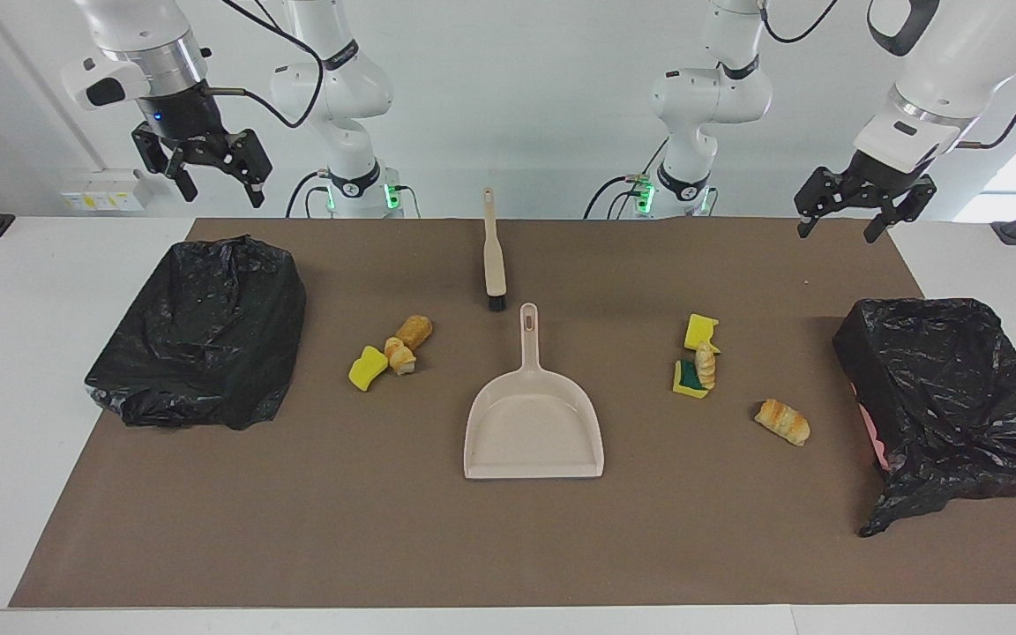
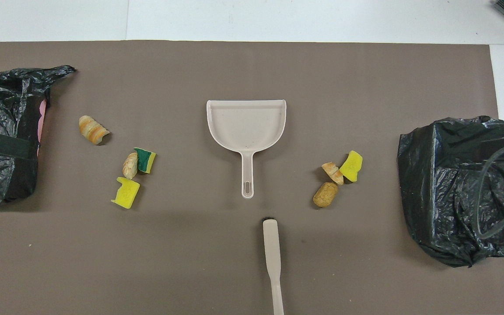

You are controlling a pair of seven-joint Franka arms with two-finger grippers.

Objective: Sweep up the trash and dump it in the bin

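The trash lies in two groups on the brown mat. Toward the right arm's end are a yellow sponge chunk (image 1: 369, 368), a bread piece (image 1: 400, 356) and a pastry (image 1: 415, 331). Toward the left arm's end are a yellow sponge (image 1: 700, 332), a green-sided sponge (image 1: 687, 378) with bread (image 1: 705, 364) on it, and a pastry (image 1: 782, 422). A black-bagged bin (image 1: 199, 335) stands at the right arm's end, another bin (image 1: 940, 388) at the left arm's end. My right gripper (image 1: 220, 190) hangs open above its bin's near edge. My left gripper (image 1: 836, 232) hangs open above its bin.
A beige dustpan (image 1: 533, 428) lies mid-mat, its handle pointing toward the robots. A beige brush (image 1: 494, 256) lies just nearer to the robots, bristles toward the dustpan's handle. White table (image 1: 23, 353) borders the mat.
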